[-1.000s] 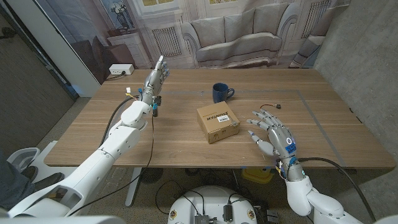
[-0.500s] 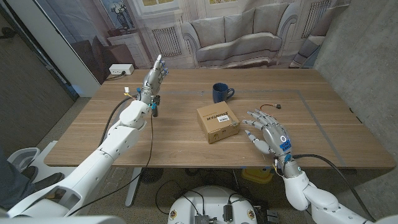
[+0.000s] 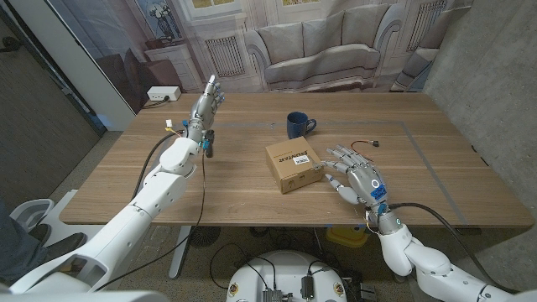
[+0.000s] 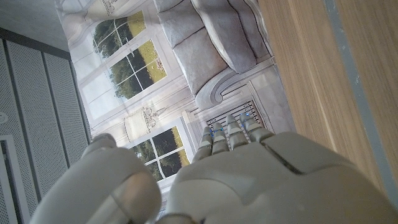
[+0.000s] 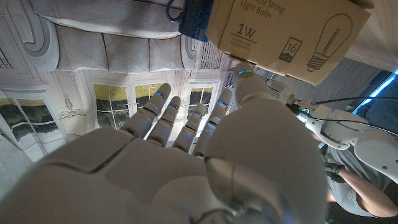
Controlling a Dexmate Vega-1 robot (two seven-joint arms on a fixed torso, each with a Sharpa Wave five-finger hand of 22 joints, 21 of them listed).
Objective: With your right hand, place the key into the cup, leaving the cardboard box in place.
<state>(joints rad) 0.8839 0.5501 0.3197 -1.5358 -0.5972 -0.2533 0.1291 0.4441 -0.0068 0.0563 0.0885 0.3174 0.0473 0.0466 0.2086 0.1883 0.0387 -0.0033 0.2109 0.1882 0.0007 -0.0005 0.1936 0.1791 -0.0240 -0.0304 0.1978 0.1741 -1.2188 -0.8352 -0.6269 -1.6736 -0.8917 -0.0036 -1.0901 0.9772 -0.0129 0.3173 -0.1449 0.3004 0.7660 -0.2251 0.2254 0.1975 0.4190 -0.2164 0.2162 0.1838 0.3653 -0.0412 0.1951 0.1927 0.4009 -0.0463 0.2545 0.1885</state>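
A dark blue cup stands at the table's far middle, handle to the right. In front of it lies a cardboard box with a printed label. The key, small and dark on a thin cord, lies to the right of the box. My right hand hovers open, fingers spread, just right of the box and nearer than the key, holding nothing. In the right wrist view my right hand reaches toward the box and the cup. My left hand is raised at the far left, fingers straight, empty.
The wooden table has grey tape lines across it. A white socket block sits on the far left corner. A printed sofa backdrop hangs behind the table. Bare wood lies right of the key.
My right hand has moved left and forward, closing in on the box's right side. The left arm, box, cup and key have stayed put.
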